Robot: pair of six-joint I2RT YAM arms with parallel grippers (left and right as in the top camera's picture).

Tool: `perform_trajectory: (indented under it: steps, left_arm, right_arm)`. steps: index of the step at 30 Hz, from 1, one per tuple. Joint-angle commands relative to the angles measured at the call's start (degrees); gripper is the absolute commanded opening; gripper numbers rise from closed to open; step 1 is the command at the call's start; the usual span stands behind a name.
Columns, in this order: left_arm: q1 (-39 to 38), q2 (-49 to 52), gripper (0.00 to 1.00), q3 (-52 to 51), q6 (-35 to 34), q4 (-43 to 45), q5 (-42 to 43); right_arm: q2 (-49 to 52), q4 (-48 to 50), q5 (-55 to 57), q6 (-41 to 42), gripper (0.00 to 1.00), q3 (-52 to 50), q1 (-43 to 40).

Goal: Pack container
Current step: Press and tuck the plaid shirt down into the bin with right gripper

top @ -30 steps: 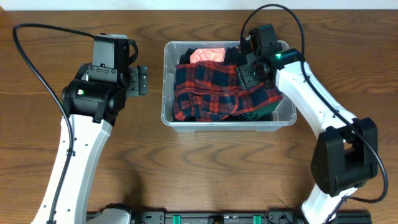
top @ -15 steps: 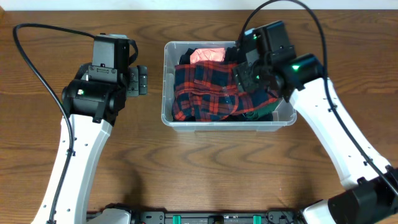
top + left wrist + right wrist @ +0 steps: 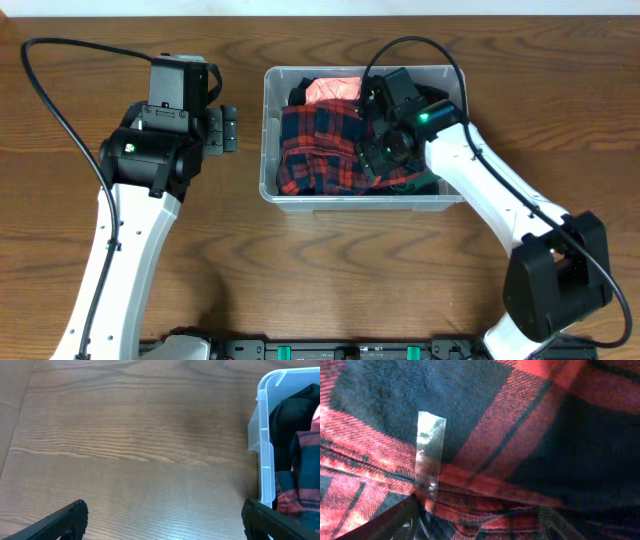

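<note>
**Pack container: pressing down the load**

Find the container [image 3: 350, 201] toward the far edge of the table [image 3: 300, 280], about midway along it. Note it heaped with a red-and-navy plaid cloth [image 3: 320, 150], a pink cloth [image 3: 333, 88] against its far wall and dark cloth [image 3: 297, 92] at the far-left corner.

See the right gripper [image 3: 385, 140] down inside the container's right half, fingers parted and sunk tip-first into the plaid. From the wrist view, see cloth filling all the space between the jaws, with a strip of clear tape [image 3: 430, 455] stuck on it. Cannot tell whether a fold is pinched or merely pushed; read it as pressing, with nothing lifted.

See the left gripper [image 3: 228, 130] spread to its widest, holding nothing, hovering over bare table just beside the container's left wall.

Judge the step as settling and tucking the clothing below the rim, late in the task, with no loose item in sight on the table. Judge the next move to need a straight withdrawal upward with jaws apart, so as not to drag plaid back over the rim. Then check for cloth standing proud at the near-right corner.

Against a second ago: find the right gripper shifted from the container's far-right corner toward its middle and lower into the cloth. Find the left arm and the container unmoved.
</note>
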Motion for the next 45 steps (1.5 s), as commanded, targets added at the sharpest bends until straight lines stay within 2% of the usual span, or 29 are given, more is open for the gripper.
perform_trajectory:
  steps: [1, 5, 8, 11, 19, 31, 39, 45]
  left_arm:
    - [0.2, -0.2, 0.98, 0.9, 0.6, -0.2, -0.7]
    - [0.2, -0.2, 0.98, 0.9, 0.6, -0.2, -0.7]
    - [0.2, -0.2, 0.98, 0.9, 0.6, -0.2, -0.7]
    - [0.2, -0.2, 0.98, 0.9, 0.6, -0.2, -0.7]
    - [0.2, -0.2, 0.98, 0.9, 0.6, -0.2, -0.7]
    - [0.2, -0.2, 0.98, 0.9, 0.6, -0.2, -0.7]
    - [0.2, -0.2, 0.98, 0.9, 0.6, -0.2, -0.7]
    - [0.2, -0.2, 0.98, 0.9, 0.6, -0.2, -0.7]
  right_arm:
    - [0.8, 0.7, 0.0, 0.8, 0.74, 0.0, 0.2]
    - [-2.3, 0.4, 0.0, 0.8, 0.74, 3.0, 0.0]
    - [-6.6, 0.6, 0.0, 0.8, 0.78, 4.4, -0.3]
    - [-12.0, 0.6, 0.0, 0.8, 0.99, 4.6, -0.8]
    - [-21.0, -0.9, 0.0, 0.8, 0.99, 4.6, -0.7]
    - [-21.3, -1.1, 0.7, 0.7, 0.99, 4.5, -0.8]
    - [-21.3, 3.1, 0.6, 0.8, 0.99, 4.5, -0.7]
    - [-23.7, 6.7, 0.6, -5.0, 0.99, 4.5, -0.2]
